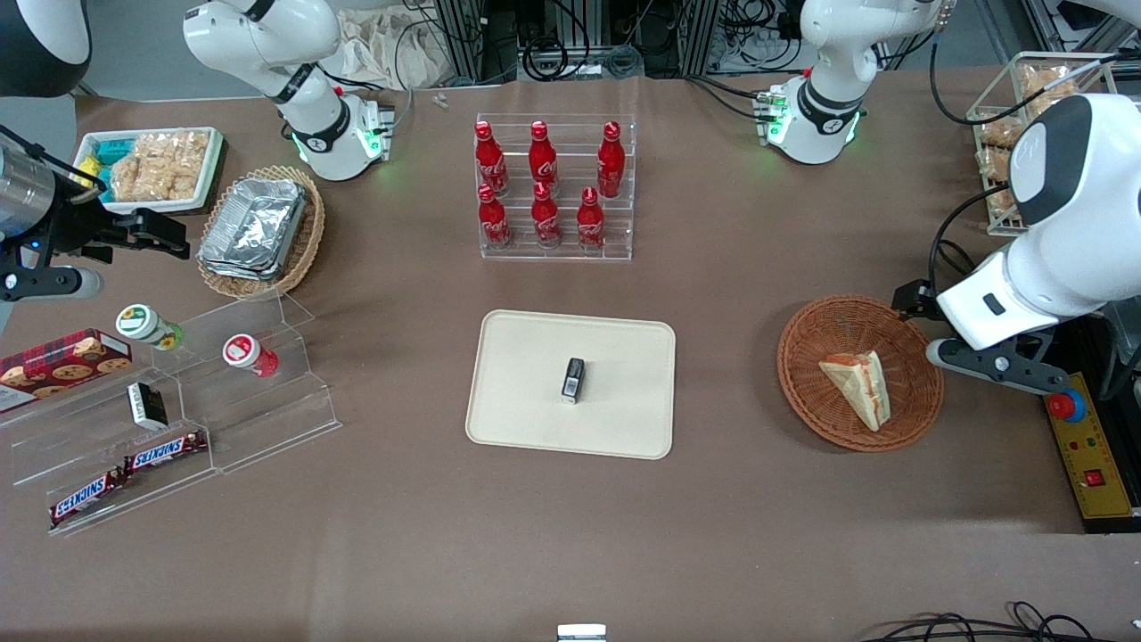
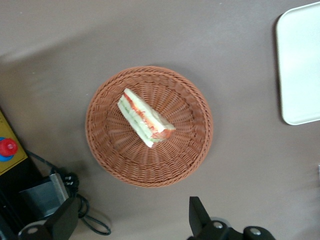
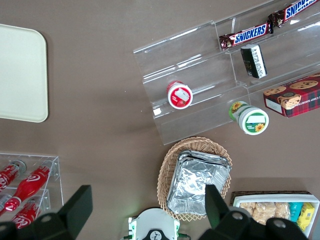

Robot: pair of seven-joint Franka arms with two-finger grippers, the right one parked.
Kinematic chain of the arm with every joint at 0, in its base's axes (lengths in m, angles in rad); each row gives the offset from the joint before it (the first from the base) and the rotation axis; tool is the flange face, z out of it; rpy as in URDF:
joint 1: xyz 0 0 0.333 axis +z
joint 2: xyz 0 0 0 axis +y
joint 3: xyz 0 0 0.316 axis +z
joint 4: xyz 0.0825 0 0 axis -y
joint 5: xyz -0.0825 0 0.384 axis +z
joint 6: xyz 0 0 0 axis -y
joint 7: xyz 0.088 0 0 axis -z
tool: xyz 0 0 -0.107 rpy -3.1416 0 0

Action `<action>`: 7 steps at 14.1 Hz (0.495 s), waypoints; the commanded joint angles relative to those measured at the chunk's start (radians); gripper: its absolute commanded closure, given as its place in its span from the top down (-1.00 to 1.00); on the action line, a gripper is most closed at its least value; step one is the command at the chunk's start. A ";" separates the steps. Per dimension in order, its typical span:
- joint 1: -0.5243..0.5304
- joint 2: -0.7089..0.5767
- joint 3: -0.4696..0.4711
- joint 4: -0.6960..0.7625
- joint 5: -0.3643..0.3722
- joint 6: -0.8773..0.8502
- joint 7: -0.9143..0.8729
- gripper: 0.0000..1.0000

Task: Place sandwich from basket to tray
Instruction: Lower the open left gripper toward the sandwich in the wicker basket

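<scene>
The sandwich [image 1: 857, 385] [image 2: 145, 120], a pale wedge with red-orange filling, lies on its side in the round reddish-brown basket [image 1: 802, 392] [image 2: 105, 150]. My left gripper [image 1: 923, 325] [image 2: 131, 220] hangs above the basket's rim at the working arm's end, open, its fingers spread wide with nothing between them. The cream tray [image 1: 535, 392] [image 2: 302, 65] lies flat at mid-table, toward the parked arm's end from the basket. A small black box [image 1: 573, 380] stands on the tray near its middle.
An acrylic rack of red bottles [image 1: 553, 192] stands farther from the front camera than the tray. A yellow control box with a red button [image 1: 1083, 446] [image 2: 7, 148] sits beside the basket. A tan basket of foil containers [image 1: 258, 232] and acrylic snack steps [image 1: 178, 401] stand at the parked arm's end.
</scene>
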 commanded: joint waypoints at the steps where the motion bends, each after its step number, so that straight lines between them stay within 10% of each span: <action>1: 0.003 0.024 0.003 0.035 0.009 -0.002 -0.014 1.00; 7: -0.002 0.074 0.003 -0.001 0.040 0.053 -0.257 1.00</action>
